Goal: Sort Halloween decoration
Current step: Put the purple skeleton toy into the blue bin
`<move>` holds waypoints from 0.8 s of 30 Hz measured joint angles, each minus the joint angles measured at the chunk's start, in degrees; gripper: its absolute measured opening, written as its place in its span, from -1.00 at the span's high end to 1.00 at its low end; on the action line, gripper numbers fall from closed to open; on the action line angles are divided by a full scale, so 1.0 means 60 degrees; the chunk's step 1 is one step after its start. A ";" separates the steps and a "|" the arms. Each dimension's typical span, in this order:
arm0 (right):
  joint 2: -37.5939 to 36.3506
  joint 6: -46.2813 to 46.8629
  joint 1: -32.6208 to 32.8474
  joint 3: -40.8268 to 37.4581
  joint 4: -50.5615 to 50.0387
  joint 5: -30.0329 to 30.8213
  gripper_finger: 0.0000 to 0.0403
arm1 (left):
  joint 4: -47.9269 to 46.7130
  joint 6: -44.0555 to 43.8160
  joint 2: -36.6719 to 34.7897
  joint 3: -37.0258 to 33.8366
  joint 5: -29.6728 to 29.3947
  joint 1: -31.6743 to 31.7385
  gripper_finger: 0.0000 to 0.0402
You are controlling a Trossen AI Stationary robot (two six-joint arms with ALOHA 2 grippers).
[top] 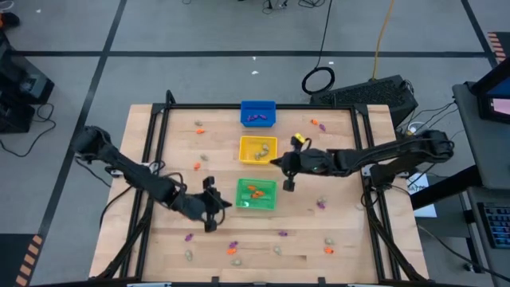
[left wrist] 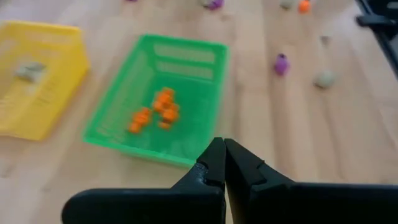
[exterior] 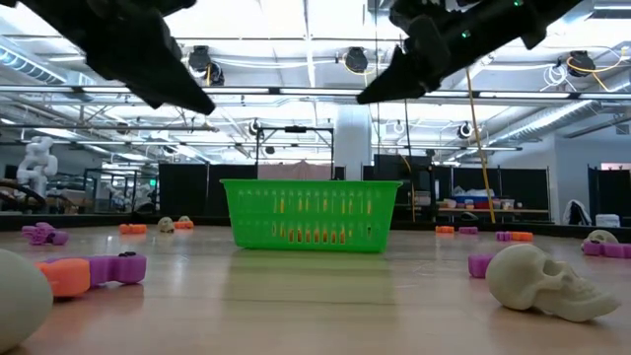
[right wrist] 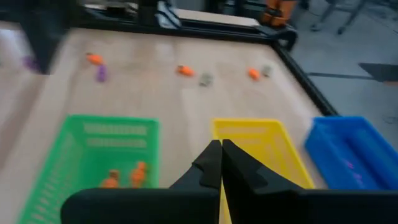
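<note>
Counting three bins [top: 257,113], two claws [top: 284,173]

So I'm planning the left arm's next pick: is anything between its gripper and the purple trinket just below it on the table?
Nothing visible: bare wood separates the left gripper from the purple trinket.

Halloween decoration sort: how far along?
Partly done: orange pieces lie in the green bin, purple ones in the blue bin, pale ones in the yellow bin. In hand: nothing; left gripper and right gripper are shut, empty. Left: many trinkets scattered across the table.
</note>
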 joint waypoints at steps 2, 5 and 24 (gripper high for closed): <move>-0.0250 0.0034 -0.0052 -0.0093 -0.0260 0.0200 1.00 | -0.0008 -0.0305 0.0437 0.0238 -0.0009 -0.0306 0.99; -0.0491 0.0049 -0.0056 -0.0093 -0.0382 0.0358 1.00 | -0.0003 -0.0487 0.1185 0.0774 -0.0044 -0.0697 0.99; -0.0525 0.0598 0.0028 -0.0090 -0.0297 0.0350 1.00 | -0.0997 -0.2890 0.3546 0.2724 0.0850 -0.1530 0.73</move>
